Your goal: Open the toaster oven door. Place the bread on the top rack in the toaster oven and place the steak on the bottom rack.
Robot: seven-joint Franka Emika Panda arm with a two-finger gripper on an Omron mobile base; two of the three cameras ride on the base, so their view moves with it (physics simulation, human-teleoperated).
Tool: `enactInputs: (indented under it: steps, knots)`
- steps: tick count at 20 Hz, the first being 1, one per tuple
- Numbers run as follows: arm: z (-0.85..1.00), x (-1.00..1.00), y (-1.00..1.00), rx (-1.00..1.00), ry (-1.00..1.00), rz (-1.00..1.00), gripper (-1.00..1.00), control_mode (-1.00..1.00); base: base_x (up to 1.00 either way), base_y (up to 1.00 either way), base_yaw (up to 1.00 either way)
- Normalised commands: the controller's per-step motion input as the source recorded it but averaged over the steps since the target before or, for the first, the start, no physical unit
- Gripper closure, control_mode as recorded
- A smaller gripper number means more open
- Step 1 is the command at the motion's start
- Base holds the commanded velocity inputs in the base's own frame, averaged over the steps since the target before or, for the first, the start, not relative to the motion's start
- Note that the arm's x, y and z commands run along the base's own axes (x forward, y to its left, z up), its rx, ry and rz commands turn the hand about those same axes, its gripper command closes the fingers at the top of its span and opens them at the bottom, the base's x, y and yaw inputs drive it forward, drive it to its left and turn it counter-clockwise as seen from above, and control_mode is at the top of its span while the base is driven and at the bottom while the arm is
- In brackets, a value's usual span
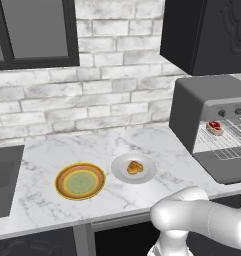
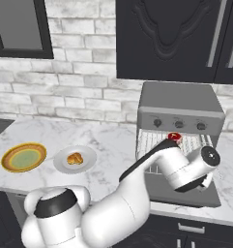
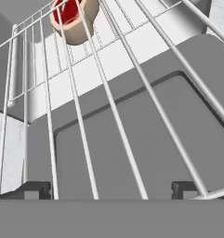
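Resting on a silver wire rack (image 3: 108, 93), the round red steak (image 3: 74, 16) lies beyond the wide-open jaws.

matt grey toaster oven door (image 3: 132, 139), thin shiny silver wire rack (image 3: 108, 93), glossy white marble counter (image 1: 107, 145)

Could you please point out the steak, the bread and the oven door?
steak (image 1: 215, 127): left base view, on its red top.
bread (image 1: 135, 167): left base view, middle of the golden piece.
oven door (image 3: 132, 139): hand view, on the recessed window.
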Motion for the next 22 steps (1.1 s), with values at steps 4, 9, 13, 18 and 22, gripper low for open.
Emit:
enactInputs:
  steps: [4, 9, 13, 18, 22]
  knots:
    - [-0.66, -0.54, -0.07, -0.21, 0.08, 0.05, -1.0, -1.0, 0.0, 0.0, 0.0]
    - [-0.08, -0.45, -0.15, -0.05, 0.02, 0.01, -1.0, -1.0, 0.0, 0.0, 0.0]
    - [0.55, -0.58, -0.07, 0.01, 0.0, 0.0, -1.0, -1.0, 0.0, 0.0, 0.0]
    - [0.58, -0.48, 0.22, -0.05, 0.0, 0.0, -1.0, -1.0, 0.0, 0.0, 0.0]
    - [0.26, -0.24, 0.76, -0.13, 0.06, 0.0, -1.0, -1.0, 0.0, 0.0, 0.0]
